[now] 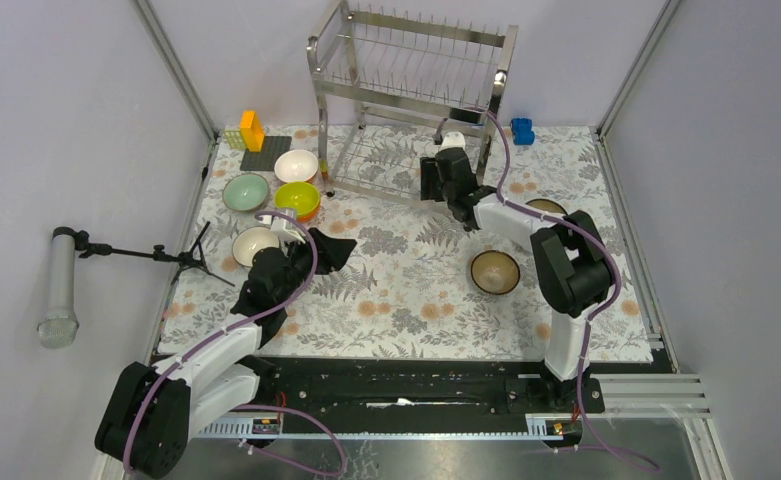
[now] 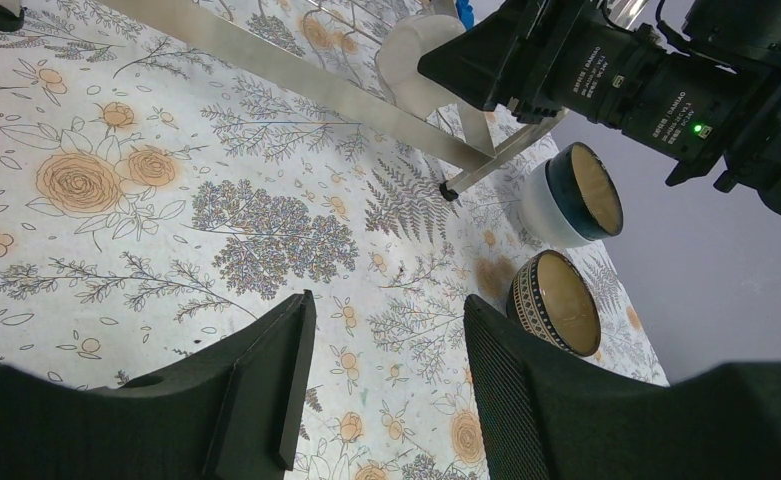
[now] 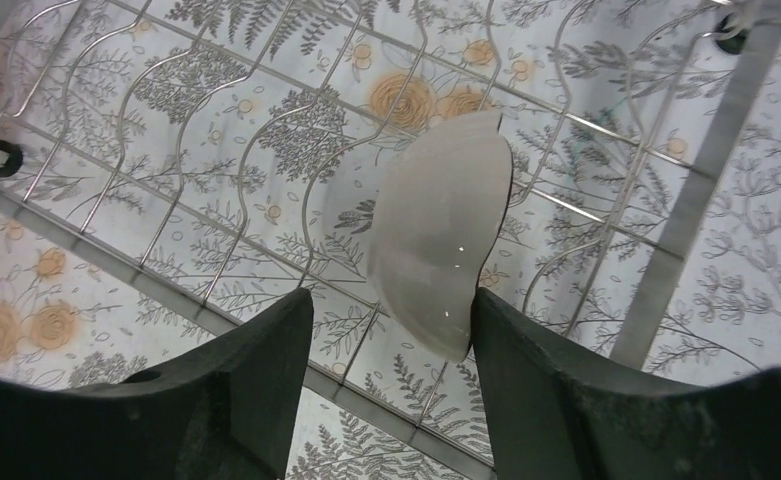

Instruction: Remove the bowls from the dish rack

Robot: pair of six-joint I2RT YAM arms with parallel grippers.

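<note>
White bowl stands on edge in the dish rack's lower tier, mid-frame in the right wrist view, between the right gripper's open jaws. Centre first, pinch the rim squarely, then lift clear of the wires. Left gripper hangs open, empty.

Your surface wears a cloth printed with ferns and orange blossoms. The dish rack stands on its legs at the far middle, a blue block sits just beside its right end, and an orange block stands at the far edge of a dark mat to its left. On your left, close together, sit a white bowl, a pale green bowl, a yellow-green bowl nested in an orange bowl and a cream bowl; on your right a brown-gold bowl sits upright with a dark-rimmed white bowl just behind it.
</note>
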